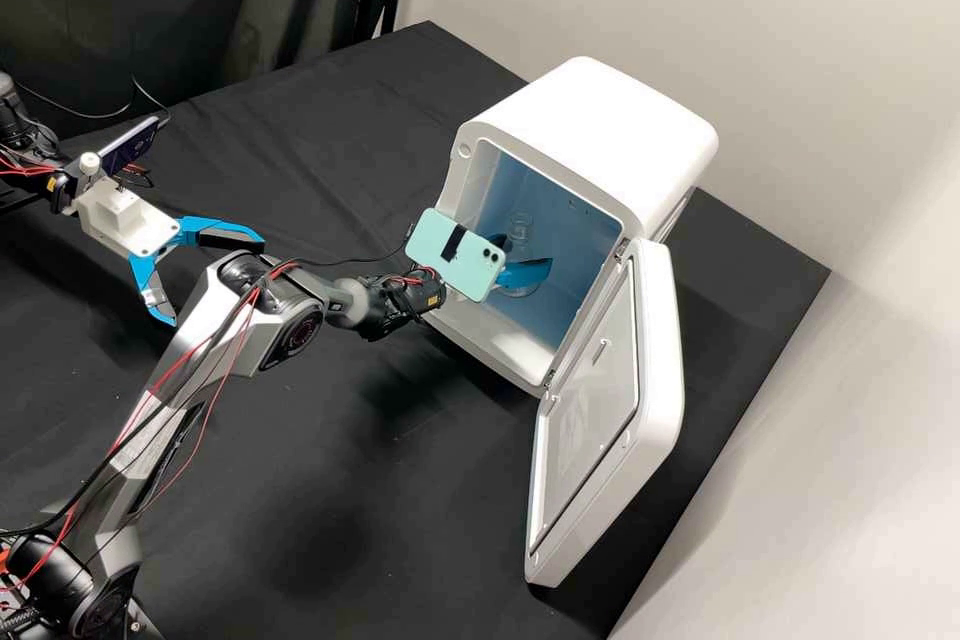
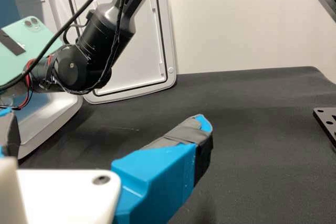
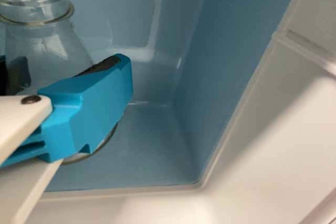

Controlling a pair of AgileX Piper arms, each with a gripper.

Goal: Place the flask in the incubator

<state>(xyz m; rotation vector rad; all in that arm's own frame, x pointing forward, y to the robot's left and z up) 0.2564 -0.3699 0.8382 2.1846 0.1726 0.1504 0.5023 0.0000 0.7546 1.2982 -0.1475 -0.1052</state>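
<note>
1 flask point(image 3: 37, 24) stands inside the 1 open incubator point(image 1: 600, 120), the right claw point(image 1: 527, 272) around it; pinching or loose, one cannot tell. the left claw point(image 1: 187, 262) hangs spread above the tabletop point(image 1: 350, 480), well apart.

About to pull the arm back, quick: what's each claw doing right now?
Left claw: open, holding nothing.
Right claw: closed on the flask, inside the incubator.

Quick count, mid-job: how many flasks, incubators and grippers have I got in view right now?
Flask: 1
Incubator: 1
Grippers: 2, the left gripper and the right gripper
Total: 4
</note>
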